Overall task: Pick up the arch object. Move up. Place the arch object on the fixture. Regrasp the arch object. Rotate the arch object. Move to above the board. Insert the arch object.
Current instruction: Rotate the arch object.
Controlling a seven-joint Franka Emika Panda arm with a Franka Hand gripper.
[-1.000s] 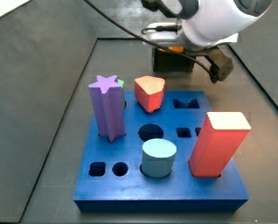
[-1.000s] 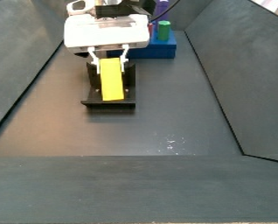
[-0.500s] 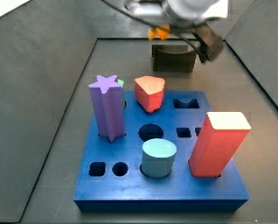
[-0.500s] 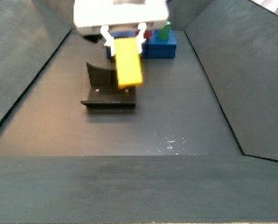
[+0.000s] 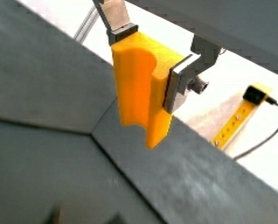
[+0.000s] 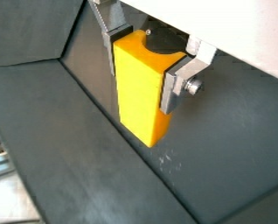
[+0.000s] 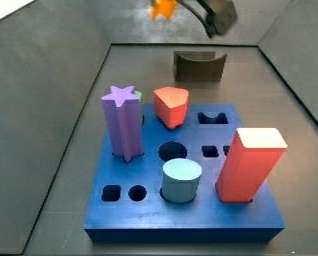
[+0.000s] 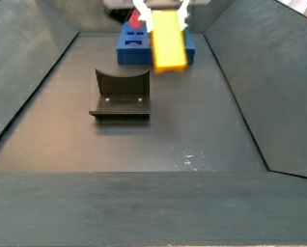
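Note:
The arch object [image 5: 142, 87], a yellow-orange block, is clamped between the silver fingers of my gripper [image 5: 153, 59] and hangs down from them in both wrist views. Its curved notch runs down one long side of the arch object [image 6: 139, 92]. In a side view the gripper [image 8: 160, 15] holds the arch object [image 8: 169, 43] high in the air, beyond the fixture [image 8: 122, 95] and in front of the board [image 8: 130, 43]. From the board's side, only a tip of the arch object [image 7: 163, 8] shows, above the fixture [image 7: 198, 66].
The blue board [image 7: 189, 215] carries a purple star peg [image 7: 122, 125], a red rounded-triangle peg [image 7: 171, 106], a pale blue cylinder [image 7: 182, 180] and a tall red block [image 7: 251, 165]. Several holes stand open. Sloped dark walls enclose the floor.
The gripper rose off the fixture with the arch object and moved sideways. The fixture's scoop now holds nothing.

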